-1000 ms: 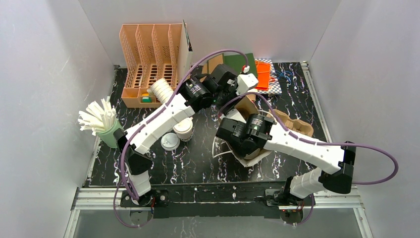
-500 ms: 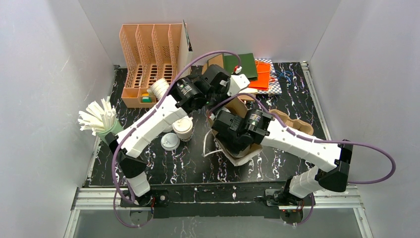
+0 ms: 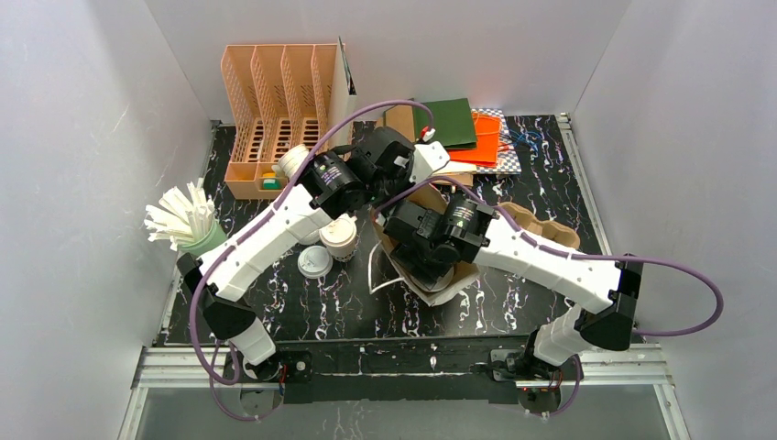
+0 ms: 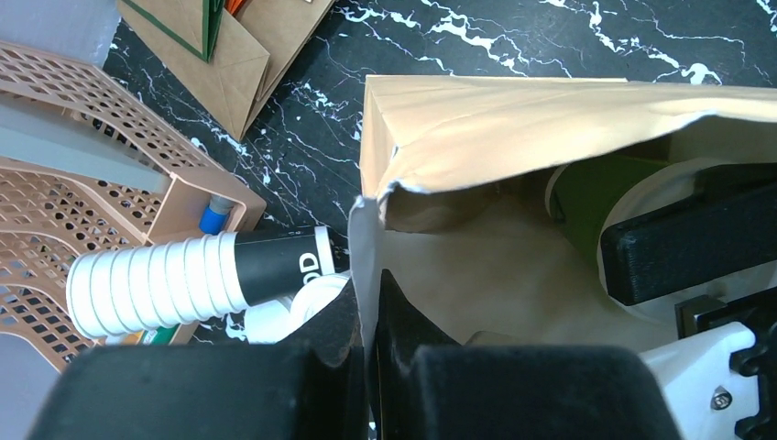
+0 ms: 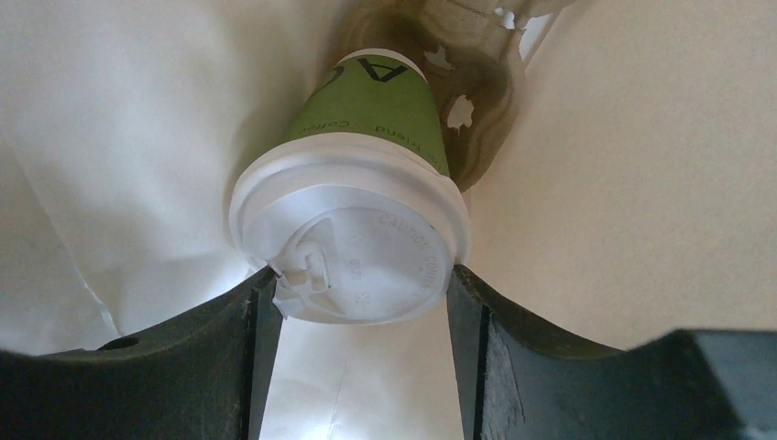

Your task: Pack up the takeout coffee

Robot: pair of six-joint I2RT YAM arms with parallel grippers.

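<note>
The small green-walled paper cup with a round white plastic sip lid [image 5: 353, 243] is showing dark lettering on its green side. The brown kraft paper bag [image 4: 513, 119] is glowing pale cream inside. The black tabletop [image 3: 348, 302] is carrying white marble veining. The peach plastic file rack [image 3: 275, 92] is showing a lattice of holes. The stack of lidless paper cups [image 4: 183, 280] is displaying white rims and a black wall with white letters. The flat dark green folder [image 3: 449, 119] is contrasting with the bright orange sheet [image 3: 488, 137].
</note>
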